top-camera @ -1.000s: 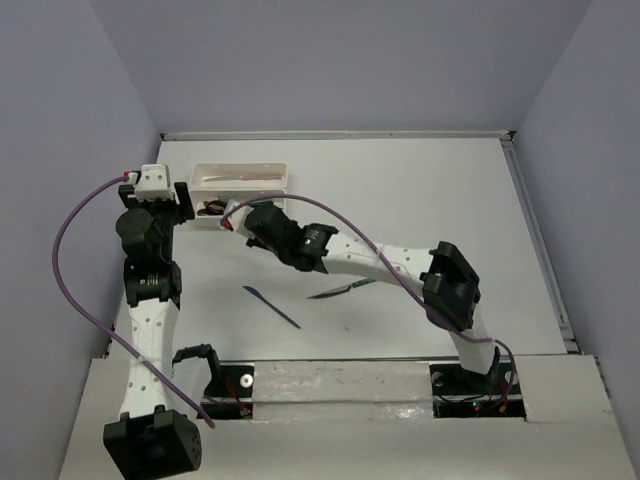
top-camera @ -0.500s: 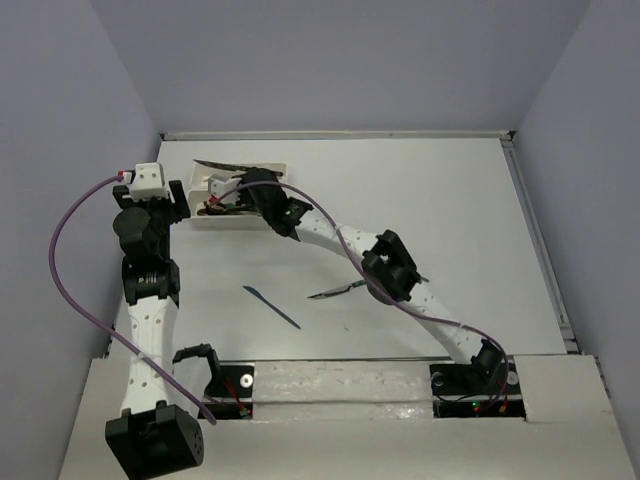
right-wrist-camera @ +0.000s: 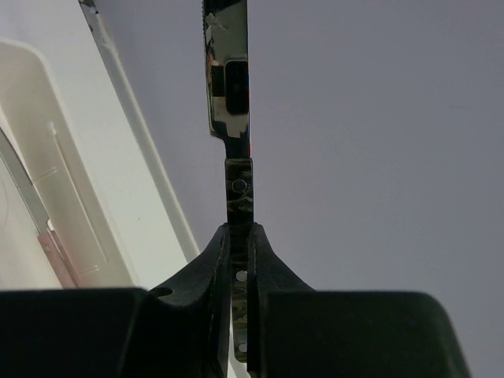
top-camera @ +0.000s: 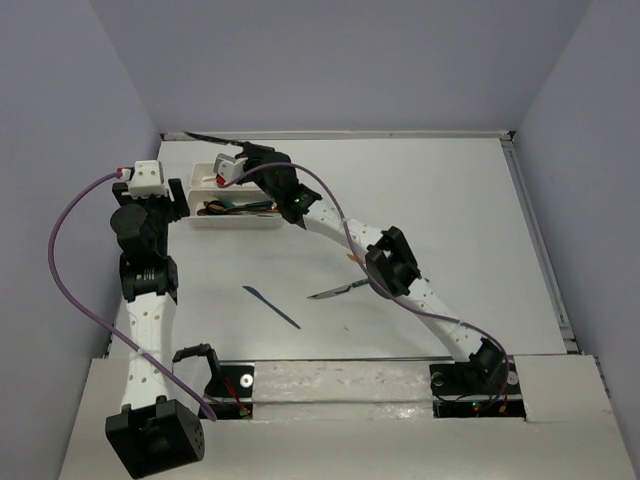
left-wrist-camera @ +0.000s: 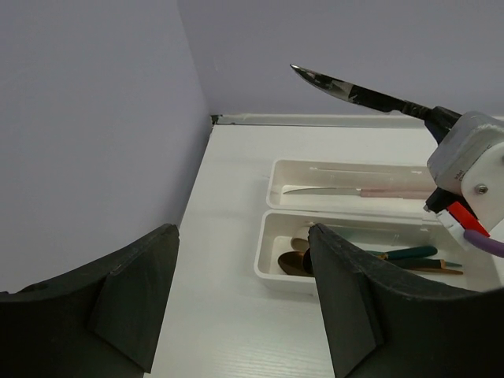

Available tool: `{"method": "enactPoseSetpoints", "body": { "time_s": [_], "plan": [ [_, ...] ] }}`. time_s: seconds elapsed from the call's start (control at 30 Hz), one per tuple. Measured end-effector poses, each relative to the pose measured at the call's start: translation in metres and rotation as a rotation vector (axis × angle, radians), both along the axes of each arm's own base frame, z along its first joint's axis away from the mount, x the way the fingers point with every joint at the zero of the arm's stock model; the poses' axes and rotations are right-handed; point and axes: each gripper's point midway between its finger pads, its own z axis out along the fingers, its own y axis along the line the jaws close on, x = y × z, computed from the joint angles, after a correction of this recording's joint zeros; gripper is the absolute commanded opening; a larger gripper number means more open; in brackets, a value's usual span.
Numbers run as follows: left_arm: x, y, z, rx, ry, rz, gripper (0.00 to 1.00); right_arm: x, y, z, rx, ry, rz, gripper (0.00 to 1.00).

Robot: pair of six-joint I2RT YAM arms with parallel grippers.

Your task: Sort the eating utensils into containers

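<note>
Now | right fingers pinch knife (held aloft) | left fingers apart

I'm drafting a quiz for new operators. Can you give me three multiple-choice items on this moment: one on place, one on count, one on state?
1. Where is the right end effector? A) raised, at the far tray B) beside the right wall C) by its base
2. How many utensils lie loose on the table? A) none B) two C) six
3. The left end effector is: A) open B) shut on a spoon C) shut on a tray

Answers: A, it lifts the held knife there; B, a blue utensil and a loose silver knife; A, its fingers stand apart, empty.
</note>
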Motion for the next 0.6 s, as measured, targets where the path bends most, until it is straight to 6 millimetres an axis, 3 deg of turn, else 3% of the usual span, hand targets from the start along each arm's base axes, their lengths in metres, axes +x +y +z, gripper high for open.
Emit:
{"method": "enactPoseSetpoints", "body": {
  "time_s": [0.17,0.47,0.6],
  "plan": [
    [0.001,-0.002,0.001,0.0,0.001,-0.011,0.79,0.005,0.001,-0.02,0.002,0.037,0.012,0.0],
    [0.002,-0.005,-0.004,-0.005,0.018,-0.034,0.79,0.004,0.004,-0.094,-0.06,0.185,0.011,0.0],
    [0.002,-0.006,-0.004,-0.005,0.019,-0.037,0.79,0.003,0.003,-0.106,-0.073,0.224,0.007,0.0]
  ]
}}
